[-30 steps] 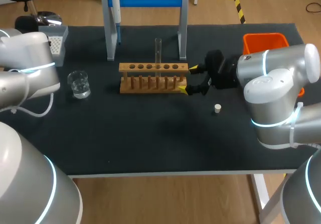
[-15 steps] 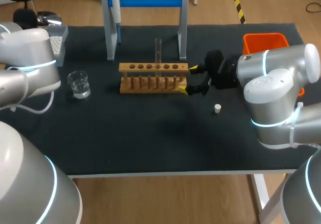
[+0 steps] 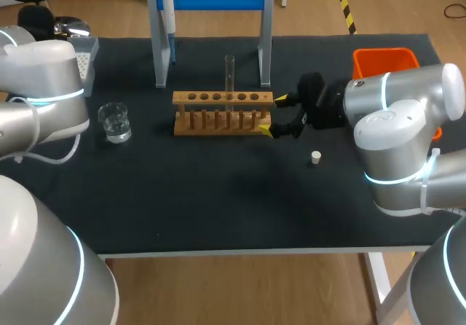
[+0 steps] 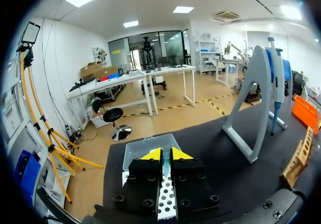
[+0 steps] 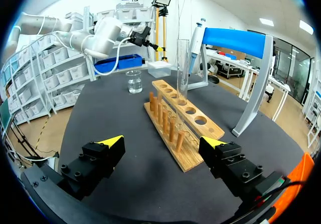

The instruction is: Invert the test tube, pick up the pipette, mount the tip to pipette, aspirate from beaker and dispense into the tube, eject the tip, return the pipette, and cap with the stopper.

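My left arm (image 3: 40, 84) has risen slightly away from the tip box (image 4: 145, 146); my right arm (image 3: 397, 114) has not moved. The left gripper (image 4: 163, 155) hangs over that box, fingers almost together, holding a pipette tip. The right gripper (image 5: 163, 143) is wide open and empty, just beside the rack (image 5: 175, 123) where the test tube (image 5: 182, 66) stands upright. If it swings, it may push the rack and tip the tube. The head view hides my left gripper.
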Motion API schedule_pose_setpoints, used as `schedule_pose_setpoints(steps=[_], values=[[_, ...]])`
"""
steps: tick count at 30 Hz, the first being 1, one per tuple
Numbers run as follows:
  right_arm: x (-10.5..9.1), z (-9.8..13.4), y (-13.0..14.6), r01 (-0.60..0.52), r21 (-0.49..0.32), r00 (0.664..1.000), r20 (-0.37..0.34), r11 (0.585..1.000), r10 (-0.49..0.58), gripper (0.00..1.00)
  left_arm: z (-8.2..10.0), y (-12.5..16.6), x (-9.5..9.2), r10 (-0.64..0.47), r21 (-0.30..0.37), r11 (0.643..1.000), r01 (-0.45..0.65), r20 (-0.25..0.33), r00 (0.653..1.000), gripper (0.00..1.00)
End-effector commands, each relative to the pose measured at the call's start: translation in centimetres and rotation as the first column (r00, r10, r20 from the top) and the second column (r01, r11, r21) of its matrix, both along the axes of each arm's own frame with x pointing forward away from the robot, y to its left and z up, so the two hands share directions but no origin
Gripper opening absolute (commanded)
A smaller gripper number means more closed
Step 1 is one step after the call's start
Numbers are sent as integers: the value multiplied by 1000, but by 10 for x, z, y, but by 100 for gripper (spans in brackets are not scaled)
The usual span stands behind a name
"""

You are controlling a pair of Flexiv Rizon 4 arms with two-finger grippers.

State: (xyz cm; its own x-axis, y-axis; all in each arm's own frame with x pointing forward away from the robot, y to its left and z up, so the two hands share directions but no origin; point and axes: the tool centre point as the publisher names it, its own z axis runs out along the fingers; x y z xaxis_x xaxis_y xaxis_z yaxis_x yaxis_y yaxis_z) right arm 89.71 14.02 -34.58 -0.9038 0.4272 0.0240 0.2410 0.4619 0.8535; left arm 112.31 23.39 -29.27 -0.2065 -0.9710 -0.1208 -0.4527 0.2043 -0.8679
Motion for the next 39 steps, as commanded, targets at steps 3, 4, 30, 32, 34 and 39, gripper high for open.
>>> schedule_pose_setpoints(steps=[3, 4, 30, 32, 34, 39], values=[[0, 0, -1, 0, 0, 1000, -1, 1000, 0, 100, 14, -17, -20, -43, 3, 999, 43, -6, 999, 0], [0, 0, -1, 0, 0, 1000, -1, 1000, 0, 100, 15, -21, -22, -59, -1, 998, 59, -2, 998, 0], [0, 0, -1, 0, 0, 1000, -1, 1000, 0, 100, 105, -206, -124, -570, 49, 821, 569, 9, 821, 0], [0, 0, -1, 0, 0, 1000, -1, 1000, 0, 100, 110, -216, -133, -595, 59, 802, 595, -8, 803, 0], [0, 0, -1, 0, 0, 1000, -1, 1000, 0, 100, 114, -224, -140, -614, 56, 787, 614, -17, 789, 0], [0, 0, -1, 0, 0, 1000, -1, 1000, 0, 100, 120, -244, -163, -667, 64, 740, 670, -57, 743, 0]])
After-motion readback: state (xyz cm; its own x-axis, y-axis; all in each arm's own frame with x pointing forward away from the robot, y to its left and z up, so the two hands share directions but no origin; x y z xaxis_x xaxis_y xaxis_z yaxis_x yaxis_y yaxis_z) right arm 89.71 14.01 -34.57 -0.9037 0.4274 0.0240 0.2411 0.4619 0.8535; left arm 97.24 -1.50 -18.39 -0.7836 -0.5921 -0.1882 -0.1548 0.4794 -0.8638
